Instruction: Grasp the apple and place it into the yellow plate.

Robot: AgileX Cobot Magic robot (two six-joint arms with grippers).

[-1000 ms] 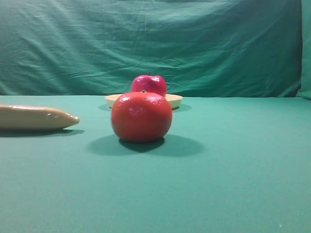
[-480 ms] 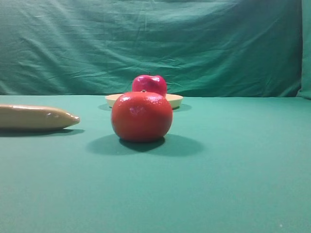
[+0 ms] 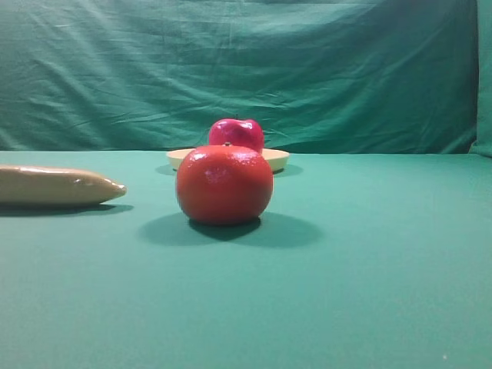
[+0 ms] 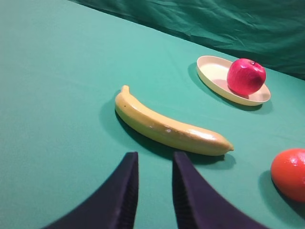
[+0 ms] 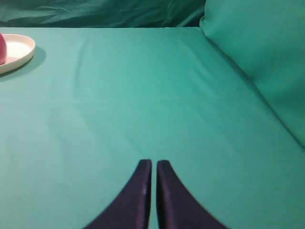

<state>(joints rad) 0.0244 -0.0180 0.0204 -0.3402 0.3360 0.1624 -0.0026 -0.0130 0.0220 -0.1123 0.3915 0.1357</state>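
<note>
The dark red apple [image 3: 236, 133] sits in the pale yellow plate [image 3: 277, 157] at the back of the table, partly hidden behind the orange fruit. In the left wrist view the apple [image 4: 246, 76] rests on the right half of the plate [image 4: 212, 71]. My left gripper [image 4: 155, 160] is empty, its fingers a little apart, low over the cloth in front of the banana, far from the plate. My right gripper [image 5: 154, 164] is shut and empty over bare cloth; the plate [image 5: 19, 50] and a sliver of the apple [image 5: 1, 47] show at its far left. Neither gripper shows in the exterior view.
An orange-red round fruit [image 3: 224, 184] stands in front of the plate; it also shows in the left wrist view [image 4: 290, 174]. A long tan-yellow banana [image 3: 54, 186] lies at the left, just ahead of my left gripper [image 4: 167, 126]. Green cloth [image 5: 257, 43] rises at the back and right.
</note>
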